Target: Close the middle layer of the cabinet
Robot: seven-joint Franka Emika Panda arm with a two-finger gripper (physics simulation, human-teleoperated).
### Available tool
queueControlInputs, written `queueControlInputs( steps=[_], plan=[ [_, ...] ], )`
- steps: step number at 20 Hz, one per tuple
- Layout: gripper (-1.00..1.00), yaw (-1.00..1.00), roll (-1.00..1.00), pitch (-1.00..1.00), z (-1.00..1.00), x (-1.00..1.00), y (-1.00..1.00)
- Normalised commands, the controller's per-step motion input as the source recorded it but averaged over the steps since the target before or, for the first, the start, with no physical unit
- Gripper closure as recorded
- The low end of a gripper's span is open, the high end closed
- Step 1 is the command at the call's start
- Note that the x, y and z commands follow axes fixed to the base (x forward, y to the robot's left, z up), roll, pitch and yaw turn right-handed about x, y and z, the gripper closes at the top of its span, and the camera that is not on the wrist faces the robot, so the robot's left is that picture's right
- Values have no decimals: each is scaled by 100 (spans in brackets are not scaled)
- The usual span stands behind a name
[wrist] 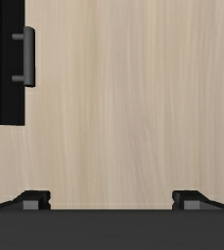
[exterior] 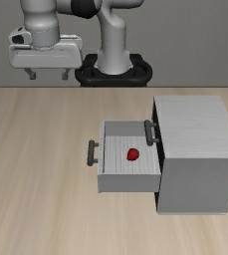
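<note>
Grey cabinet stood with its middle drawer pulled out, handle outward for pushing; the end effector hung released, well apart.

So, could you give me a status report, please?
Hand open, apart from drawer. Drawer open, red thing inside. Nothing between hand and handle.

Small red object, pale wooden tabletop
</note>
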Motion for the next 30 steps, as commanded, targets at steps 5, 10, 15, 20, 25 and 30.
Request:
queueControlInputs(
  steps=[5, 10, 15, 20, 25, 30],
  plan=[
    [-100, 0, 0, 0, 0, 100, 0],
    [-100, 0, 0, 0, 0, 100, 0],
    [-100, 0, 31, 0, 0, 20, 0],
    [-100, 0, 45, 0, 0, 0, 0],
    [-100, 0, 45, 0, 0, 0, 0],
    [-100, 0, 45, 0, 0, 0, 0]
  ],
)
